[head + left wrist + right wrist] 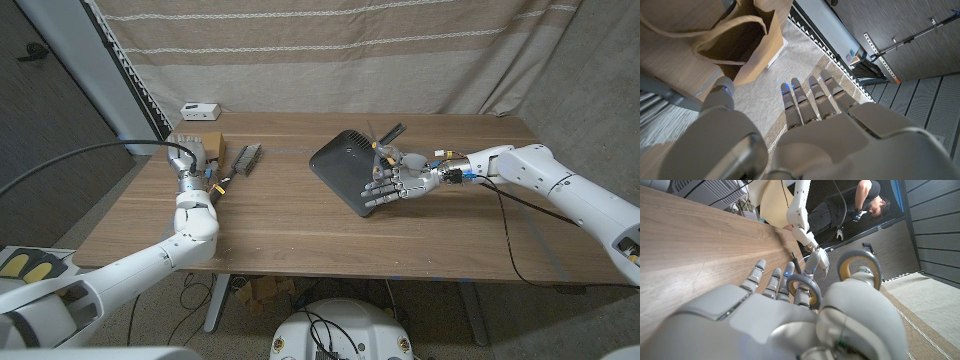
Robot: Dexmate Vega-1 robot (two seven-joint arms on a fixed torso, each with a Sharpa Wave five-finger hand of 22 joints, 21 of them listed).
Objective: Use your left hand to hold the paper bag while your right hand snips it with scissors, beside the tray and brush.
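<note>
Two hands: left hand [188,160] beside bag [210,142], fingers apart, holding nothing; right hand [393,186] w/ scissors [858,269] over tray [343,165]; brush [245,159] nr bag.

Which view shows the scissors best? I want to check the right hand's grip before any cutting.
The right wrist view: the grey-and-yellow looped scissors sit close up, with the right hand threaded through their handles. In the head view the scissors are small and partly hidden above the hand. The left wrist view shows the brown paper bag instead.
</note>
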